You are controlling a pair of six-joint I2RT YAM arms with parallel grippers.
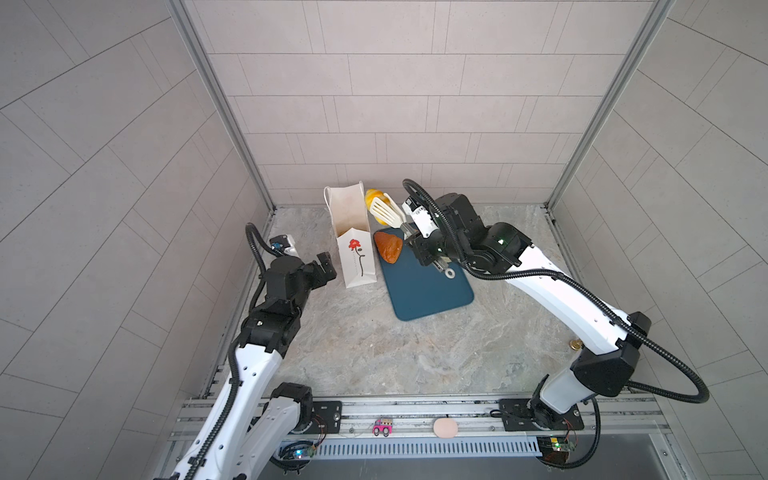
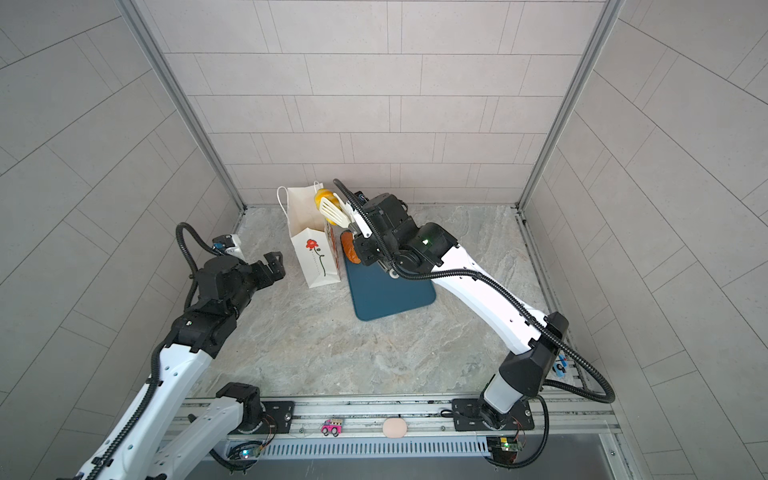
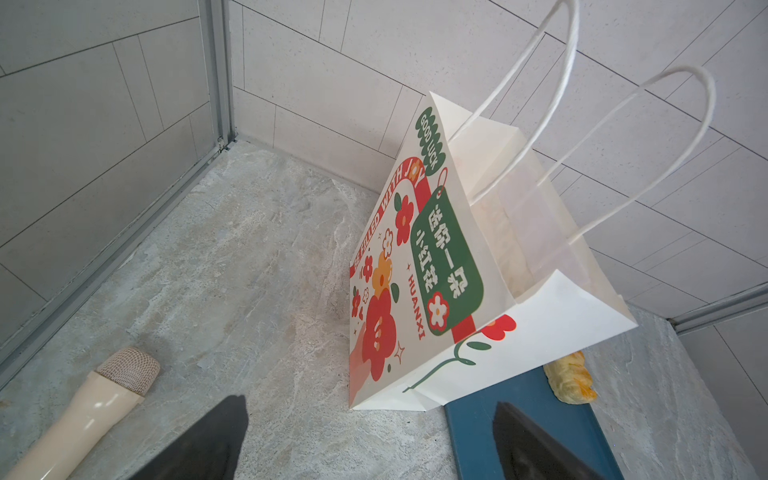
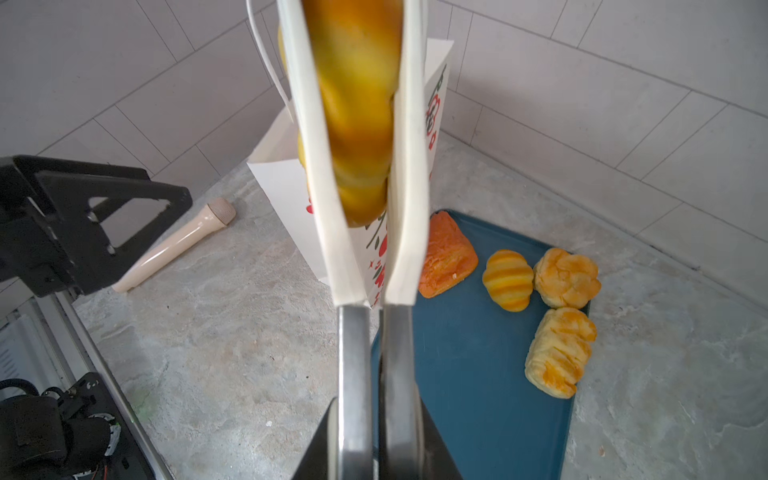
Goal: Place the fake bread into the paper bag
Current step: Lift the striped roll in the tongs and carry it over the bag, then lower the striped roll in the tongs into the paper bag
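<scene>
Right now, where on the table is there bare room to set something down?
Bare: the table between the tray and the front rail, and the tray's near half. Crowded: the back, where paper bag, loaf and tongs bunch together.

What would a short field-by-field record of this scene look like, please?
Right end effector: shut on tongs
Tongs: pinching a striped roll by the bag's open top
Left end effector: open, empty, beside bag
Bag: upright, next to tray
Tray: loaf, small roll, bun, flaky roll
Table: microphone
</scene>
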